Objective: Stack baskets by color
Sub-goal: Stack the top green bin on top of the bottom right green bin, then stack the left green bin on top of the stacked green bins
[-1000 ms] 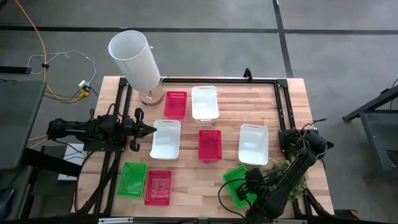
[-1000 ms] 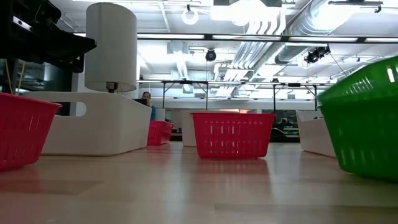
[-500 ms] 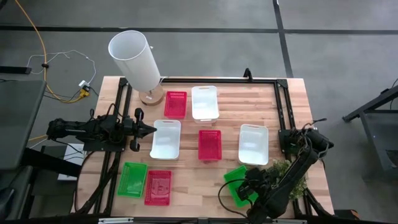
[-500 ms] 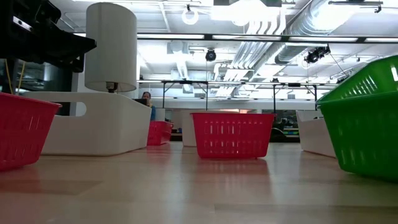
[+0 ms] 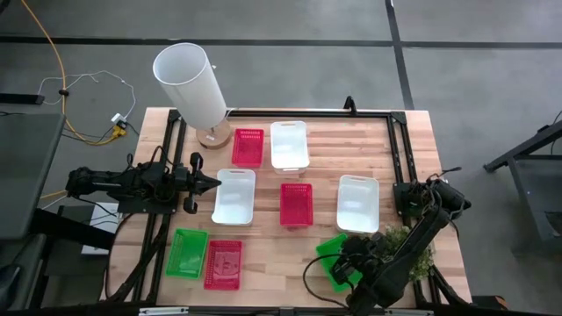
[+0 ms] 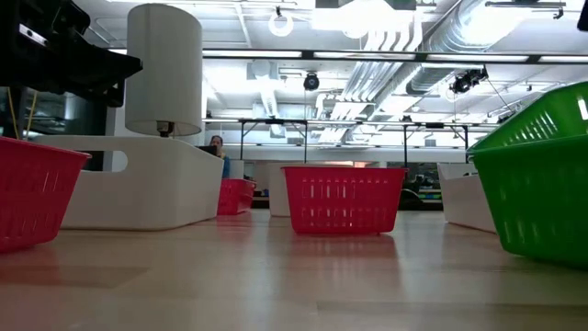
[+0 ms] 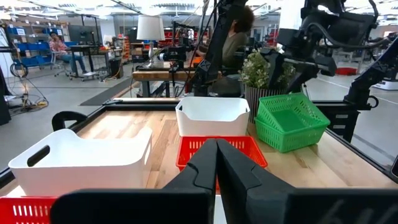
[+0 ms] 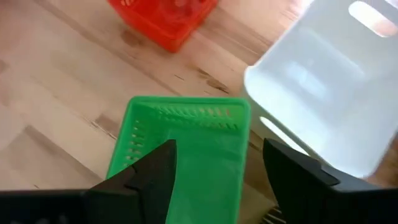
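Observation:
Red, white and green baskets lie spread over the wooden table. Two stacked green baskets sit near the front right, the upper one tilted, beside a white basket (image 5: 358, 203) (image 8: 336, 81). My right gripper (image 5: 351, 263) (image 8: 217, 171) hovers open just above them, pointing steeply down, its fingers clear of the rim. My left gripper (image 5: 215, 183) (image 7: 216, 155) waits shut and level at the table's left edge. Another green basket (image 5: 187, 253) and a red one (image 5: 223, 263) sit at the front left.
A tall white cylinder (image 5: 191, 83) stands at the far left. A small potted plant (image 5: 408, 241) sits just right of the stacked green baskets. More baskets: red (image 5: 248, 147), white (image 5: 289, 145), white (image 5: 234, 195), red (image 5: 296, 204). A black frame rims the table.
In the low view the upper green basket is still tilted. My right gripper has risen a little above it and rolled slightly.

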Motion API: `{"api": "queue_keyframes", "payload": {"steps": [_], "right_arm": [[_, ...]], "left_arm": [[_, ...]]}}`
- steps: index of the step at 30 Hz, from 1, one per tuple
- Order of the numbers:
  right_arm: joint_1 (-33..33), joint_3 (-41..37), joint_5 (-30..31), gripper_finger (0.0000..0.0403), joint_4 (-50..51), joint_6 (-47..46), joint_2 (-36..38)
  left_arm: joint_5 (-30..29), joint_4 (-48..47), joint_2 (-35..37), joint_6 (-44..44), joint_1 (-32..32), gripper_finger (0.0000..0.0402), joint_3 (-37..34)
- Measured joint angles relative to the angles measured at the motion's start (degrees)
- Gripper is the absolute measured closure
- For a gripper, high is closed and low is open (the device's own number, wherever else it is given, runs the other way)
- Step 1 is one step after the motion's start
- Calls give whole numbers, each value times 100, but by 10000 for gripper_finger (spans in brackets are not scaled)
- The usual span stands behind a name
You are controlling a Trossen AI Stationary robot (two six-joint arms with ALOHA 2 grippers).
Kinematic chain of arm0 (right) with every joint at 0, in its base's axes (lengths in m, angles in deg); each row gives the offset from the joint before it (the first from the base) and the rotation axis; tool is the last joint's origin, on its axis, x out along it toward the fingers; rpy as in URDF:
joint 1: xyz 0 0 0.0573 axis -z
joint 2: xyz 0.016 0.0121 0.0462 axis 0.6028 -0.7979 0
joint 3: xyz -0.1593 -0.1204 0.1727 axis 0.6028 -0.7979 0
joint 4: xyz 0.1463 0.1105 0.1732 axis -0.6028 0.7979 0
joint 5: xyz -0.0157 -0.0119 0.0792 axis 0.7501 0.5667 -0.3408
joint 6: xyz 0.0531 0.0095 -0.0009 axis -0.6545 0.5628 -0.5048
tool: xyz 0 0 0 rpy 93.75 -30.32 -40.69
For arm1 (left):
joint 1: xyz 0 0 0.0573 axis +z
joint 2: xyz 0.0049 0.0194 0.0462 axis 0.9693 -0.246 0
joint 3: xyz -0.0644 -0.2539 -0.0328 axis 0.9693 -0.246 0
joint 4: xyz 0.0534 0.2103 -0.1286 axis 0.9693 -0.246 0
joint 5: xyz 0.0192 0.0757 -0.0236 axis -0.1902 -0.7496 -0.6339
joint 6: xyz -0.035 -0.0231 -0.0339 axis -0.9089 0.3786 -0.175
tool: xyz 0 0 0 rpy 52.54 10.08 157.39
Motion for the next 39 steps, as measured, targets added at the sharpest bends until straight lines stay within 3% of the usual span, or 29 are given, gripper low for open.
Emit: {"api": "queue_keyframes", "payload": {"steps": [3, 5, 9, 11, 30, 37, 39], "right_arm": [[0, 1, -34, 192, -31, 2, -2], [-4, -15, -31, 225, -66, 26, -18], [-77, -228, 44, 351, -294, 43, -39], [-109, -263, 38, 388, -314, 82, -39], [28, -312, -630, 402, -18, 253, -333], [70, -168, -368, 403, 190, 302, -330], [22, -40, 74, 403, 251, 325, -311]], "left_arm": [[0, 0, -1, -1, 2, 401, -1], [0, -2, -1, -1, 0, 401, -1], [0, -2, 0, 0, 0, 401, 0], [0, 0, -2, -2, 2, 401, -1], [-1, 0, -1, -1, 1, 401, -1], [-1, 0, 0, 0, 2, 401, -2], [-1, 0, 0, 0, 0, 401, -2]]}}
